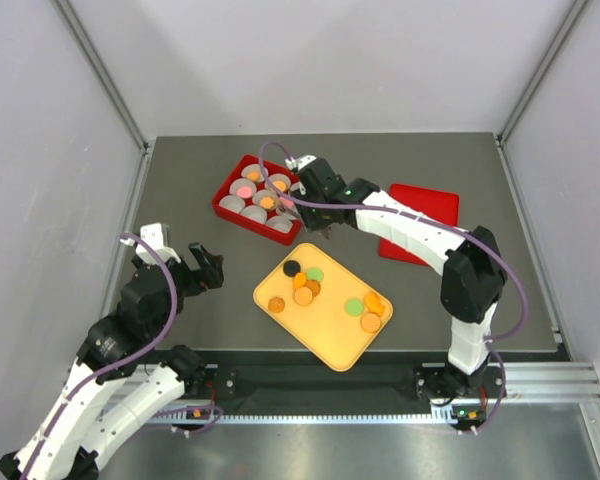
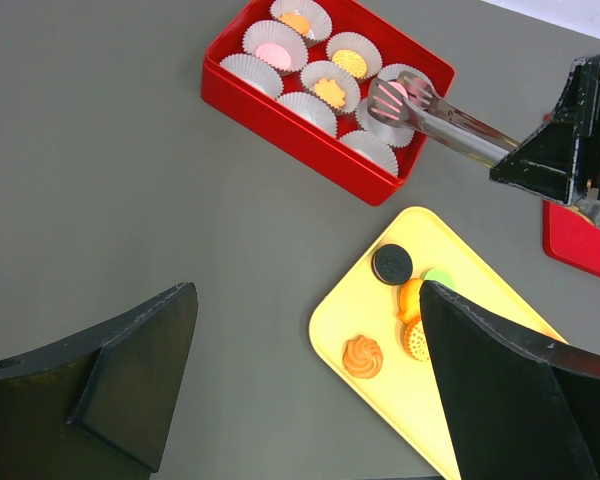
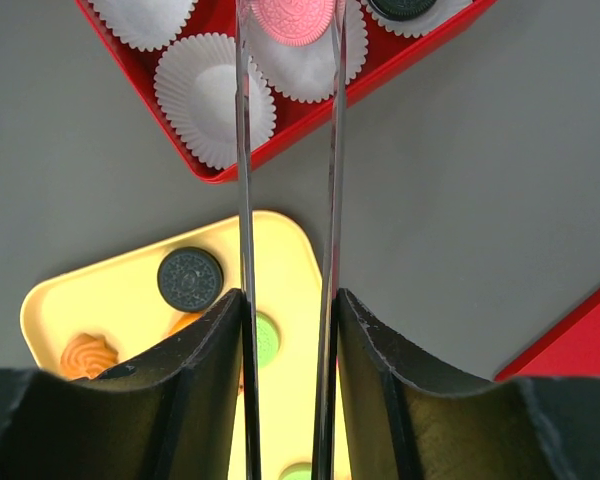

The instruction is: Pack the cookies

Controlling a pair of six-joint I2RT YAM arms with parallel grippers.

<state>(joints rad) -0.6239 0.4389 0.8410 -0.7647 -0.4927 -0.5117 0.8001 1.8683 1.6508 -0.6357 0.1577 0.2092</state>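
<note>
My right gripper is shut on metal tongs, and the tongs pinch a pink cookie over a white paper cup in the red box. The tongs and the pink cookie also show in the left wrist view. Some cups in the box hold orange, pink and black cookies. The yellow tray holds a black cookie, an orange swirl cookie, and green and orange ones. My left gripper is open and empty, above the table left of the tray.
A flat red lid lies right of the box, under my right arm. The box stands just beyond the tray's far corner. Grey walls enclose the table on three sides.
</note>
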